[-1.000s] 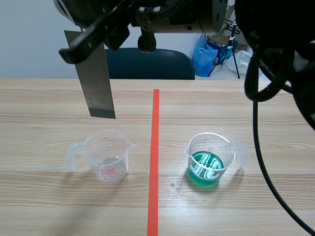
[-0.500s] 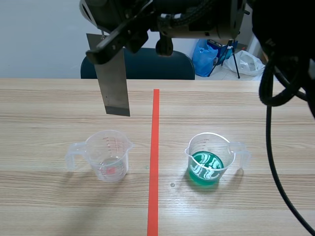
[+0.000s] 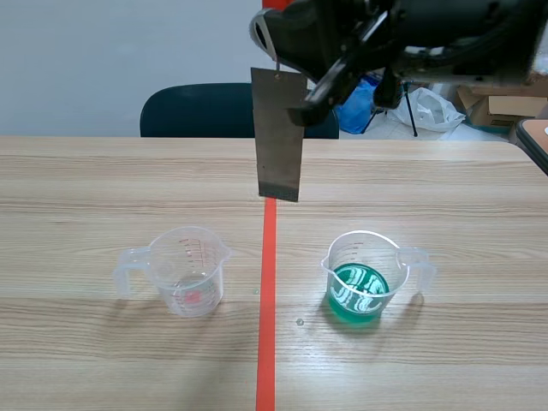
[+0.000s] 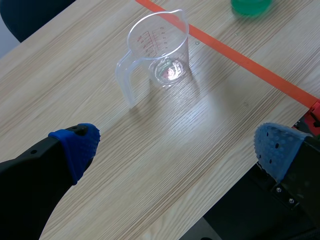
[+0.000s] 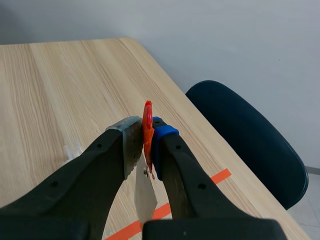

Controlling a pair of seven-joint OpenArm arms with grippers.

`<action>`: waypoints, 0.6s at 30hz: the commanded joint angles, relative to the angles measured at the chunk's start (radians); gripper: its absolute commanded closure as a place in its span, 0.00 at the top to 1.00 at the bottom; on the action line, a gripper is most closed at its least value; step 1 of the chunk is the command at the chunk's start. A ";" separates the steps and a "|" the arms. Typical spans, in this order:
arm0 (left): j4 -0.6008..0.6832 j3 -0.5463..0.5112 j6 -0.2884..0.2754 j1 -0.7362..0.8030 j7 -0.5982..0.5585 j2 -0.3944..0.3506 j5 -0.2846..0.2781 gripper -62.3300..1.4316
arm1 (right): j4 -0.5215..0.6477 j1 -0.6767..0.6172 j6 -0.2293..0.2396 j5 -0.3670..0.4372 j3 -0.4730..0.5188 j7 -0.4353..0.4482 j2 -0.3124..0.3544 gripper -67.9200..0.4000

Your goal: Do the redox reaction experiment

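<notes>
A grey metal sheet [image 3: 278,133] hangs upright above the table, over the far end of the orange-red tape line. My right gripper [image 5: 148,131] is shut on an orange tab [image 5: 147,125] at the sheet's top, and the sheet [image 5: 144,197] dangles under the fingers. A clear measuring cup [image 3: 187,270], nearly empty, stands left of the line. A second clear cup [image 3: 364,278] holding green liquid stands right of it. My left gripper [image 4: 175,142] is open, low over the table near its edge, with the clear cup [image 4: 160,50] ahead of it and nothing between its pads.
The wooden table [image 3: 445,197] carries an orange-red tape line [image 3: 267,342] down its middle. A dark blue chair [image 3: 201,111] stands behind the far edge. Bags and boxes [image 3: 428,103] lie on the floor at the back right.
The right arm has carried the hanging metal sheet to the right, from above the near-empty cup to over the tape line. Both cups stayed put.
</notes>
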 commanded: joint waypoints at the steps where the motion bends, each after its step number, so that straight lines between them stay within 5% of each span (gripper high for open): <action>1: 0.008 0.003 0.002 0.001 -0.019 0.010 -0.013 1.00 | 0.034 -0.013 -0.005 0.023 0.031 0.030 0.035 0.02; 18: 0.008 0.003 0.002 0.001 -0.022 0.010 -0.013 1.00 | 0.078 -0.348 0.033 0.064 0.348 0.208 0.257 0.02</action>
